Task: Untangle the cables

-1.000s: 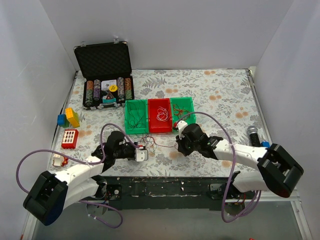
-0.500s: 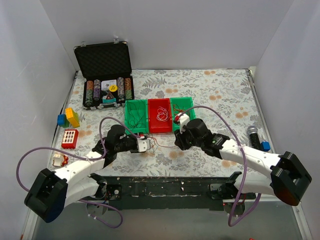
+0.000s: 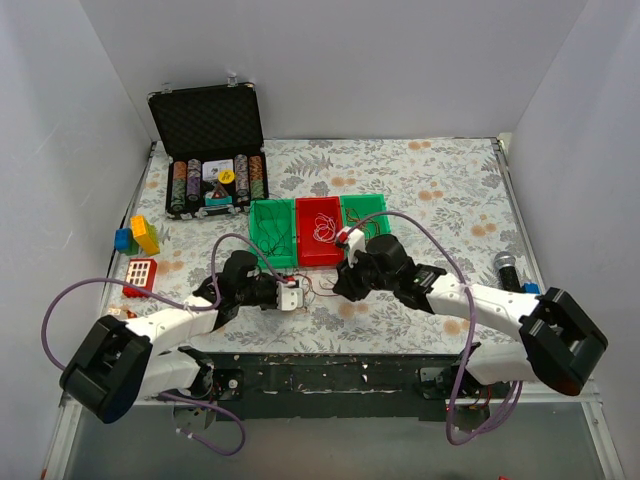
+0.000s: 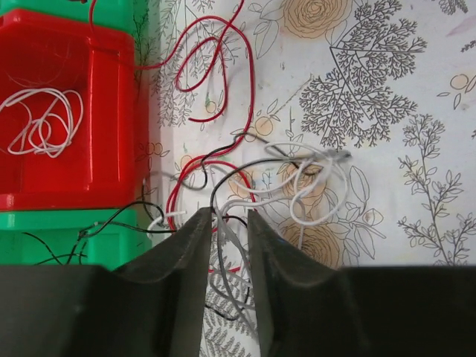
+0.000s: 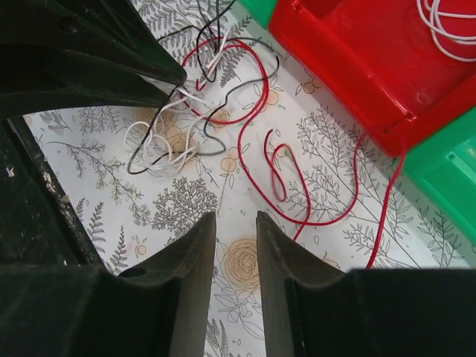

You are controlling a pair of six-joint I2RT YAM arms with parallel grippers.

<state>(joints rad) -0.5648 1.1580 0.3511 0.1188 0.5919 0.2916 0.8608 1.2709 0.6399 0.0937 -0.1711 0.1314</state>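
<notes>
The cables are a small tangle (image 3: 316, 286) of red, white and black wires on the flowered table, just in front of the bins. In the left wrist view the tangle (image 4: 277, 177) lies right at my left gripper (image 4: 223, 216). Its jaws are a little apart, with white and grey strands running loosely between them. A loose red wire (image 5: 277, 172) trails from the tangle (image 5: 186, 126) toward the bins. My right gripper (image 5: 230, 217) is open and empty, low over bare table just short of that red wire. In the top view the two grippers, left (image 3: 302, 295) and right (image 3: 338, 287), face each other across the tangle.
Three bins stand behind the tangle: a green one (image 3: 272, 236) with black wires, a red one (image 3: 320, 232) with a white coil (image 4: 41, 123), and a green one (image 3: 366, 214) with red wires. A chip case (image 3: 210, 150), toy blocks (image 3: 137, 237) and a microphone (image 3: 507, 265) lie farther out.
My right gripper has swung left toward the tangle. My left gripper has barely moved at the tangle's near side. The wires have shifted only slightly.
</notes>
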